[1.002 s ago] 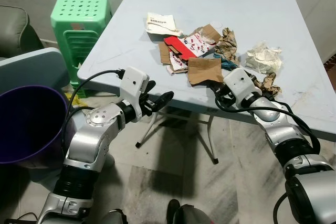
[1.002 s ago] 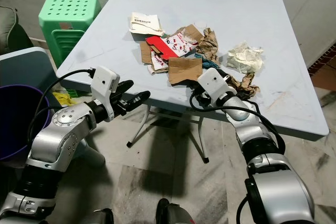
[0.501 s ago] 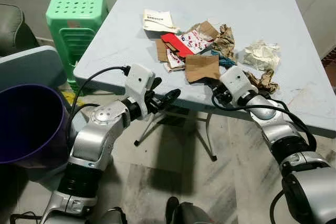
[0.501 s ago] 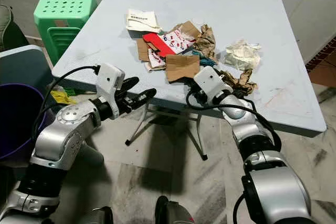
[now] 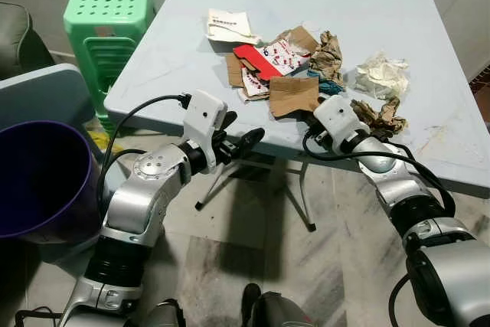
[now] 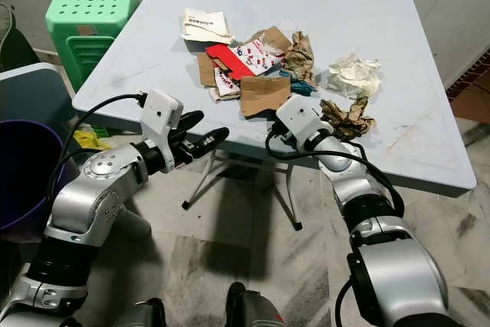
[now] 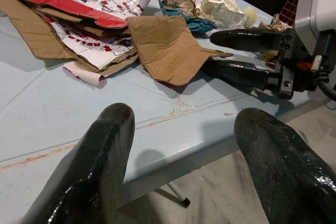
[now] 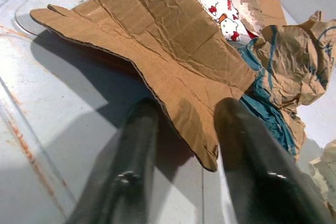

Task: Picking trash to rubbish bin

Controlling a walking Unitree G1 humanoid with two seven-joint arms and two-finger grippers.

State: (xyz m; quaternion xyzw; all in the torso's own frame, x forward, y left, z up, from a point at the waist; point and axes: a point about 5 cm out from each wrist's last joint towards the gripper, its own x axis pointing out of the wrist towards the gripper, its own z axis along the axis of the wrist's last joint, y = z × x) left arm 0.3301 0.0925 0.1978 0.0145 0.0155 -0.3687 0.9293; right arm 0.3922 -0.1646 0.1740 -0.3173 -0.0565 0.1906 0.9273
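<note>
Purple bin (image 5: 38,181) cut by frame edge; right gripper (image 5: 306,115) fingertips — one above, one under cardboard (image 5: 293,95)

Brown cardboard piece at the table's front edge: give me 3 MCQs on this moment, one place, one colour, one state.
1. Where is the right tool?
A. Over the purple bin
B. At the flat brown cardboard piece near the front edge of the pale blue table
C. On the green stool

2. What colour is the perforated plastic stool beside the table?
A. Green
B. Red
C. Black

3. How do the right tool's fingers stand?
A. Shut on crumpled paper
B. Shut with nothing in them
C. Open, one on each side of the cardboard's edge

Key: B, the left wrist view shows the tool at the cardboard; A, the stool is green; C, the right wrist view shows the cardboard between spread fingers.
</note>
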